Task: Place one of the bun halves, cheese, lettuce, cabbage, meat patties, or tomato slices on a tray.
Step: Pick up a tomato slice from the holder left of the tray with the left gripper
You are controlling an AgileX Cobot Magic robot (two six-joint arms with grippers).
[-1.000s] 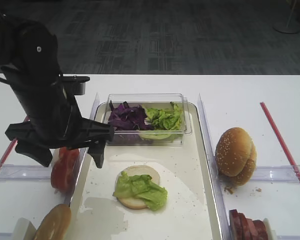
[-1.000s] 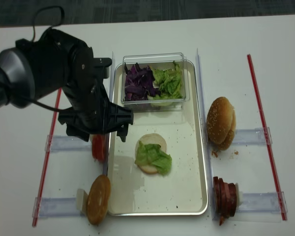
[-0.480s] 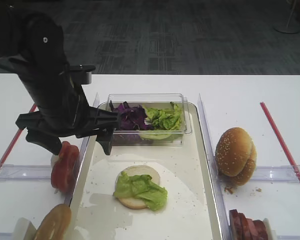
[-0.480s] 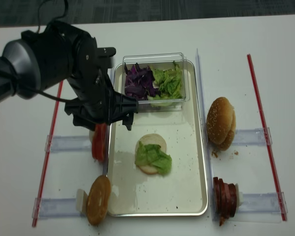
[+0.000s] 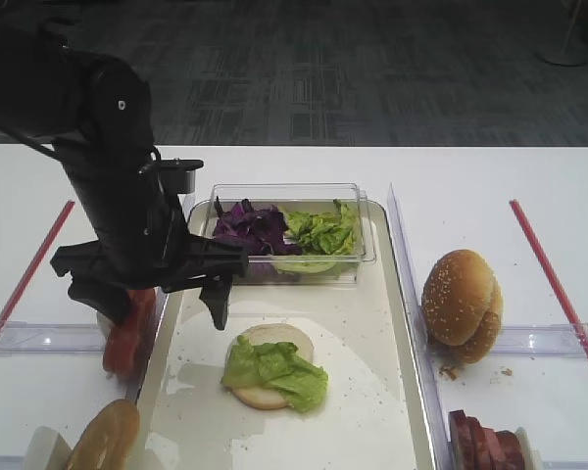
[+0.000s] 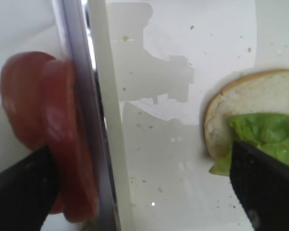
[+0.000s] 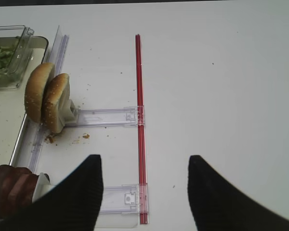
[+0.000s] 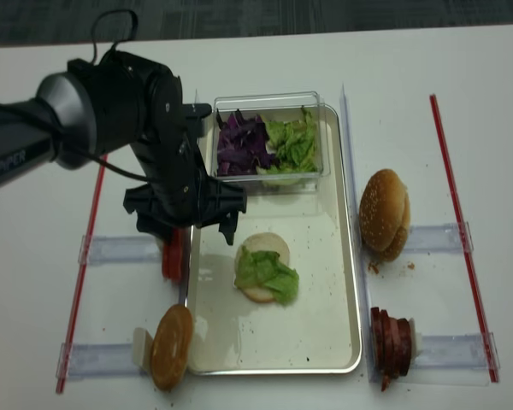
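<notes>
1. Our left gripper [image 5: 157,299] is wide open, holding nothing, over the tray [image 5: 372,392] edge.
2. The tomato slices [image 5: 127,328] stand just left of the tray.
3. Our right gripper [image 7: 142,192] is open too.

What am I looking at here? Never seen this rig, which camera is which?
A two-armed table robot building a burger. Two pictures look down from above; two come from cameras on the wrists. The left pincer, open and empty, hangs over the tray's left rim beside the tomato slices. The right pincer is open over bare table. On the tray: a bun half topped with lettuce and a clear box of purple cabbage and more lettuce. Sesame buns and meat patties wait on the right.
</notes>
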